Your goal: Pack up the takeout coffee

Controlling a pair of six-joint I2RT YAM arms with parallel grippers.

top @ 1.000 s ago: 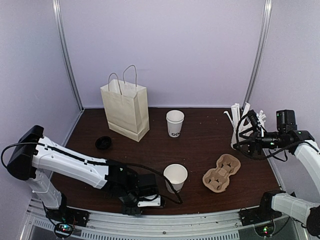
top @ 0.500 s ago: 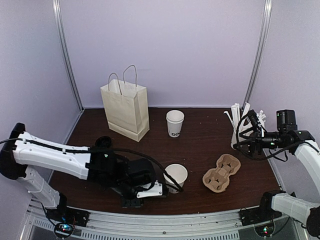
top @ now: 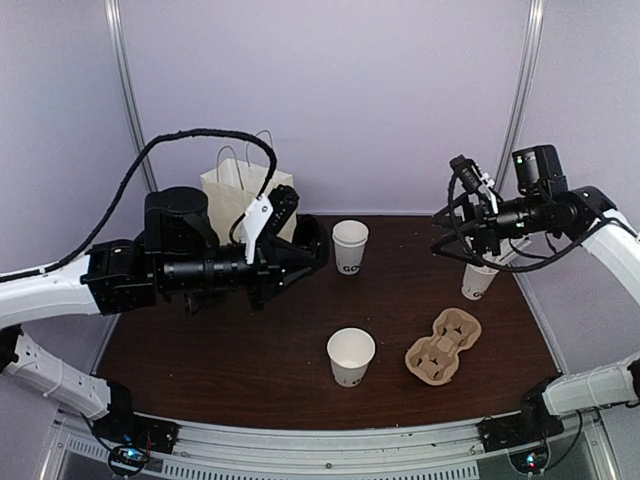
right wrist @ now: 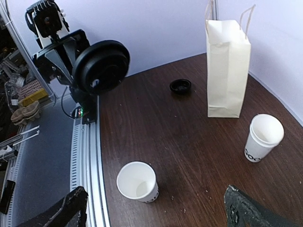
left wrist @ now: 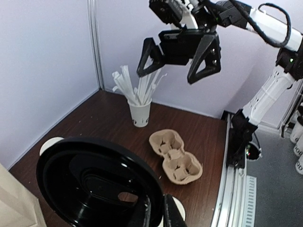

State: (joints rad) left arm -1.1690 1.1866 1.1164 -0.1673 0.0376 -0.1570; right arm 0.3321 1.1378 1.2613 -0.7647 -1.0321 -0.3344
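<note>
Two takeout coffee cups stand lidless on the table: the near one (top: pixel 351 355) (right wrist: pixel 137 181) and the far one (top: pixel 350 246) (right wrist: pixel 264 137). My left gripper (top: pixel 312 250) (left wrist: pixel 160 213) is raised above the table's back left and shut on the rim of a black lid (left wrist: pixel 94 184) (right wrist: pixel 102 66), held on edge. A second black lid (right wrist: pixel 180 86) lies on the table beside the paper bag (top: pixel 250 215) (right wrist: pixel 228 71). My right gripper (top: pixel 450 233) (left wrist: pixel 169 73) (right wrist: pixel 158 213) hangs open and empty high above the table's right side.
A white cup of long white sticks (top: pixel 478 280) (left wrist: pixel 140 112) stands at the right, below the right gripper. The brown pulp carrier (top: pixel 443 346) (left wrist: pixel 175 156) lies right of the near cup. Purple walls close in the back and sides.
My left arm has swung up from the near table edge to the back left, carrying the black lid. My right arm has risen and shifted left, above the stick cup.
</note>
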